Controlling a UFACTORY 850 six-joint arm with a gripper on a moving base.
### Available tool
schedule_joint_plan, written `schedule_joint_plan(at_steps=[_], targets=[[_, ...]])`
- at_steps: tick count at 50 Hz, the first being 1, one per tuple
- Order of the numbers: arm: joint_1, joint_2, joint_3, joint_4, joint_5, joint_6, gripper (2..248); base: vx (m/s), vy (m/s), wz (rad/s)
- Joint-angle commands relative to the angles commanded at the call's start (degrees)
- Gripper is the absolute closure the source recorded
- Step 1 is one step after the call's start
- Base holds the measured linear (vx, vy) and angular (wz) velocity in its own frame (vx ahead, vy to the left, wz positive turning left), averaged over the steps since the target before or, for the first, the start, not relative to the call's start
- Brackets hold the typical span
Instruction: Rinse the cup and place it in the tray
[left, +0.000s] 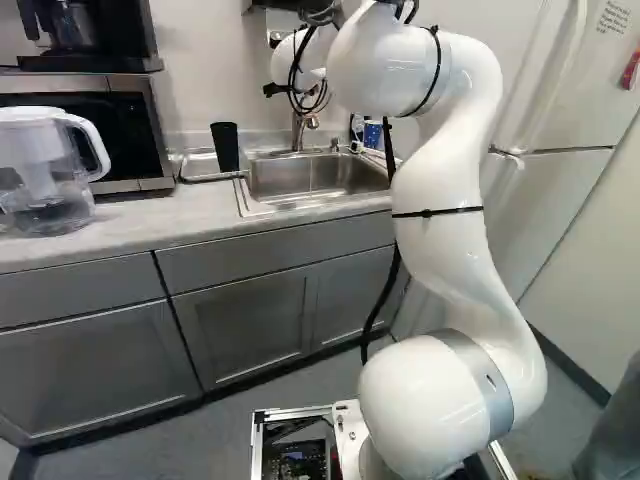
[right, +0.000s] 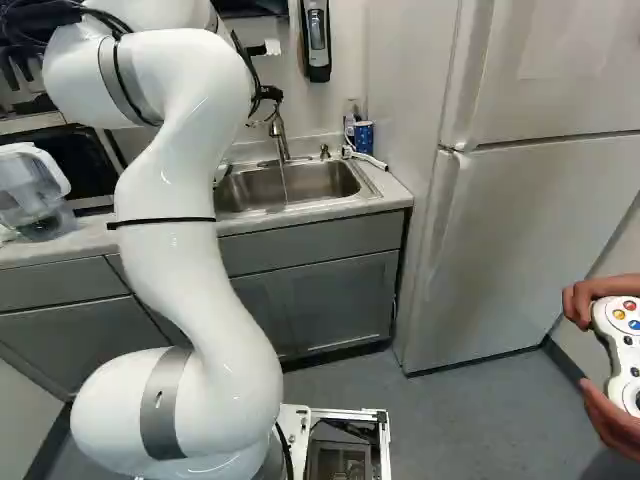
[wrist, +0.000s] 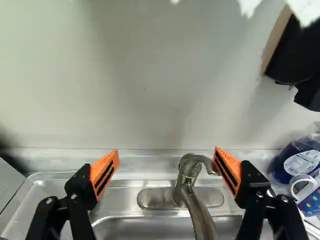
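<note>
Black cup (left: 224, 146) stands on the metal tray (left: 198, 176), left of the sink (left: 312, 178) in the left base view, just beside the basin. Cup and gripper (left: 298, 91) are apart. Gripper is released: in the wrist view the two fingers are spread wide, orange pads (wrist: 104, 173) facing each other, nothing gripped. Faucet (wrist: 189, 181) is ahead of the gripper, seen in the gap between the fingers and nearer one of them; its spout bends down over the basin. Right base view shows a thin stream of water (right: 284, 184) falling from it into the sink. Wall behind the sink (wrist: 145, 85) fills much of the wrist view ahead of the fingers.

Arm (left: 440, 220) rises from its base joint and reaches over the counter (left: 120, 226) toward the sink. Blue can (right: 364, 136) and a bottle (right: 350, 120) are at the sink's back corner, on the fridge side, with a white hose (right: 370, 160) near them. Black and grey dispenser (right: 317, 40) hangs on the wall above. Fridge (right: 530, 220) is right of the counter. Clear pitcher (left: 45, 175) with a white lid sits on the counter in front of the microwave (left: 125, 135); coffee maker (left: 85, 40) is on top of the microwave. Grey cabinets (left: 95, 360) are under the counter
</note>
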Motion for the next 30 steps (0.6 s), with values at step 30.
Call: schedule_joint_plan(at_steps=[30], targets=[[0.08,1.04,1.33,0.00,-2.49,0.00,3,0.000,0.000,0.000]])
